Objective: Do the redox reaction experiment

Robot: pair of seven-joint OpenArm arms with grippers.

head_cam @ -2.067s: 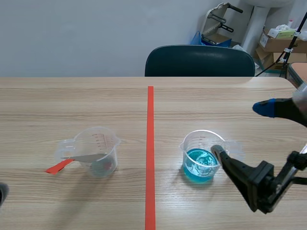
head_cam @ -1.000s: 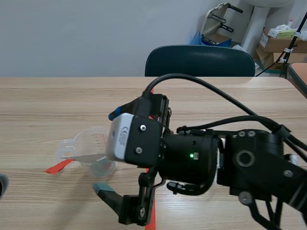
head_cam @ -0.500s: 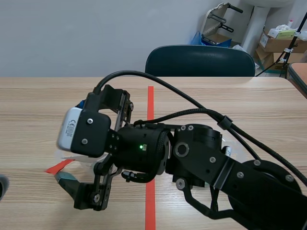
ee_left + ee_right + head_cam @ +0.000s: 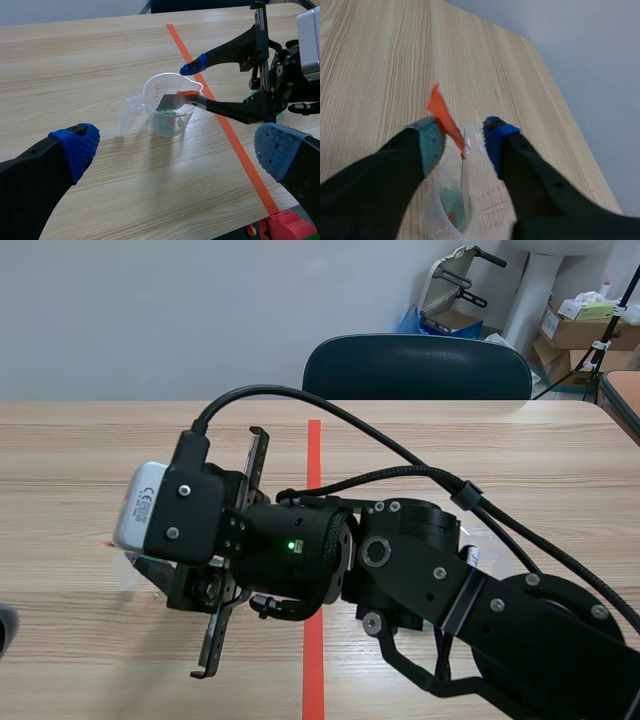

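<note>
A clear measuring beaker [image 4: 170, 107] with a little liquid stands left of the tape line. A metal strip [image 4: 172, 102] with an orange end [image 4: 445, 117] leans in it, over the rim. My right arm [image 4: 300, 550] reaches across from the right and hides this beaker in the scene view. The right gripper [image 4: 462, 132] hangs over the beaker, one finger on each side of the orange end. The grey-green pad [image 4: 431, 142] touches it and the blue pad [image 4: 495, 132] stands apart, so it is still closing. My left gripper [image 4: 177, 147] is open wide, well short of the beaker. The blue-liquid beaker is hidden.
An orange-red tape line [image 4: 314, 455] runs down the middle of the wooden table. A dark chair [image 4: 415, 365] stands at the far edge, with boxes [image 4: 585, 325] behind it to the right. A small red object [image 4: 282, 227] lies by the near edge.
The right arm has swung from the blue beaker across the tape line to the left beaker. Its wrist has rolled and its fingers have narrowed around the strip's orange end. The left gripper has kept still.
</note>
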